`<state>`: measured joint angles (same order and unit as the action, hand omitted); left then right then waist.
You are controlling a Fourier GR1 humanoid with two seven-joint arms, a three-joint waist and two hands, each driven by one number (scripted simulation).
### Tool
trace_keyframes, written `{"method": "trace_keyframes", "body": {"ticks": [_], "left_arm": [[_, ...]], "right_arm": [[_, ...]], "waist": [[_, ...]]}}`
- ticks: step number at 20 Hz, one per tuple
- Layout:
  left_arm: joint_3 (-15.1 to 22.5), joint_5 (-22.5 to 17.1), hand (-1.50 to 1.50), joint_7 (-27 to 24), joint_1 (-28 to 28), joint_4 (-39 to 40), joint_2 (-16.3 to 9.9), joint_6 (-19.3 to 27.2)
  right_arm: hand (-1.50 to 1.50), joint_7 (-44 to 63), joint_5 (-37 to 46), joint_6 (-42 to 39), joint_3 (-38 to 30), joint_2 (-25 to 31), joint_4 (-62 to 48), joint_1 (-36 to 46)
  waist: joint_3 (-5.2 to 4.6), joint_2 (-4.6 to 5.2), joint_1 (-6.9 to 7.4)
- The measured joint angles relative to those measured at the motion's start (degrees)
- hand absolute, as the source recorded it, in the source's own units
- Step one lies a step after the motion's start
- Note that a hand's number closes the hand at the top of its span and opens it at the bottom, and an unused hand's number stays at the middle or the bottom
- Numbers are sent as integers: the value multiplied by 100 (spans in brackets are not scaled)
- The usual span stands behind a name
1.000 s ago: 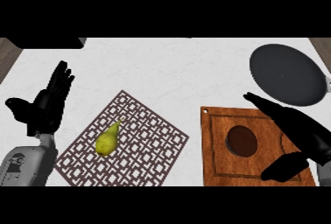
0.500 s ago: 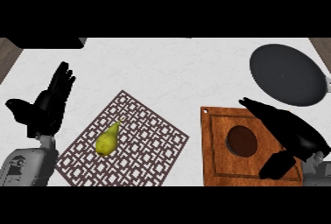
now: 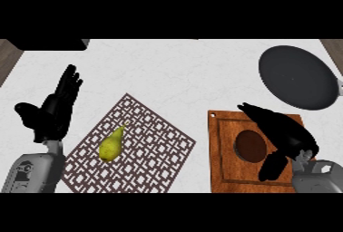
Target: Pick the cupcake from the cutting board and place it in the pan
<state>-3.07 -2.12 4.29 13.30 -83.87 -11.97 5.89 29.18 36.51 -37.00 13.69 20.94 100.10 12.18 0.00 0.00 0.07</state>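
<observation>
A dark brown cupcake (image 3: 250, 145) sits on the wooden cutting board (image 3: 227, 172) at the lower right. My right hand (image 3: 285, 133) lies over the board just right of the cupcake, fingers straight and pointing up-left, thumb hanging down beside it; it is open and holds nothing. The dark round pan (image 3: 298, 77) lies at the upper right, beyond the board. My left hand (image 3: 53, 111) rests open at the left, fingers up.
A yellow-green pear (image 3: 111, 145) lies on a brown patterned mat (image 3: 144, 145) in the middle left. A dark object (image 3: 47, 43) sits at the counter's top left edge. Wooden floor shows past the counter's left corner.
My right hand has slid left and down over the cutting board, closing in on the cupcake's right side. The left hand has shifted slightly right; the objects have stayed put.
</observation>
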Motion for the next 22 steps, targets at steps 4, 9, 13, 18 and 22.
{"method": "trace_keyframes", "body": {"ticks": [4, 9, 13, 18, 22], "left_arm": [[-138, -13, 0, -115, -6, 146, -24, -125], [-183, 20, 0, 85, -23, -99, -9, -157], [-187, 98, 0, 77, -46, -101, 57, -158], [-203, 133, 0, 49, -58, -62, 119, -200], [-271, 131, 0, -18, -52, -30, 103, -261]], "right_arm": [[-150, -247, 333, 67, 23, -116, -444, 119], [-150, -351, 600, -80, 21, -207, -566, 50], [-150, -443, 777, -124, 61, -338, -643, -101], [150, -1042, 964, 17, 144, -361, -1067, -60], [150, -1413, 1133, 20, 188, -306, -1096, 1]], "waist": [[0, 2, 5], [1, 0, 1], [0, -1, -5], [-5, -4, 1], [-8, -8, -2]]}}
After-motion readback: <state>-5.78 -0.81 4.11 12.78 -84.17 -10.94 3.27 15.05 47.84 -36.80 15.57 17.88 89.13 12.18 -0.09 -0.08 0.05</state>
